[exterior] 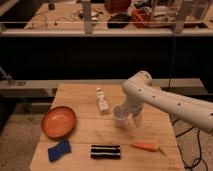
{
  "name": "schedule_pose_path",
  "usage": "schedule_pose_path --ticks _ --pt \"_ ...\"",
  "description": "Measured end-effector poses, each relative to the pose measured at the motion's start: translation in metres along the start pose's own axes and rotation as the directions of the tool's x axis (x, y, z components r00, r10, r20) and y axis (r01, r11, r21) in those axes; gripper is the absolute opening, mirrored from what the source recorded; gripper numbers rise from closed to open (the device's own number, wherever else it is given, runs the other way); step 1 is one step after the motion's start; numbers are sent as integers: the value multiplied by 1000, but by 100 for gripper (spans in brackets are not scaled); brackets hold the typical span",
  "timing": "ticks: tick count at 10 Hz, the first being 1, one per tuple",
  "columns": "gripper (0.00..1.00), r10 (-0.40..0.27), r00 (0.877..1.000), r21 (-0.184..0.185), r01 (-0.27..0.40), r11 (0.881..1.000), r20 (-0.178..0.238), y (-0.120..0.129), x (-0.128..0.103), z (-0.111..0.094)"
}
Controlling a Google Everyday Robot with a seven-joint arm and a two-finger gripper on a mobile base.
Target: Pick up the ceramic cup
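Observation:
The ceramic cup (120, 116) is a small plain white round cup standing upright near the middle of the wooden table (80, 135). My gripper (131, 118) hangs from the white arm (165, 102) that reaches in from the right. It sits right against the cup's right side, at rim height. The wrist hides how it meets the cup.
A slim white bottle-shaped object (102, 100) lies just left of and behind the cup. An orange plate (59, 121) is at the left, a blue sponge (59, 149) at the front left, a dark snack bar (105, 151) at the front, and a carrot (147, 147) at the front right.

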Motion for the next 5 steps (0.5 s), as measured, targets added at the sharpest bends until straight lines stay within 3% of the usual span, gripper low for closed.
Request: schedule_pose_path --ticks 5 --pt "80 -42 999 -7 42 999 -14 -6 0 19"
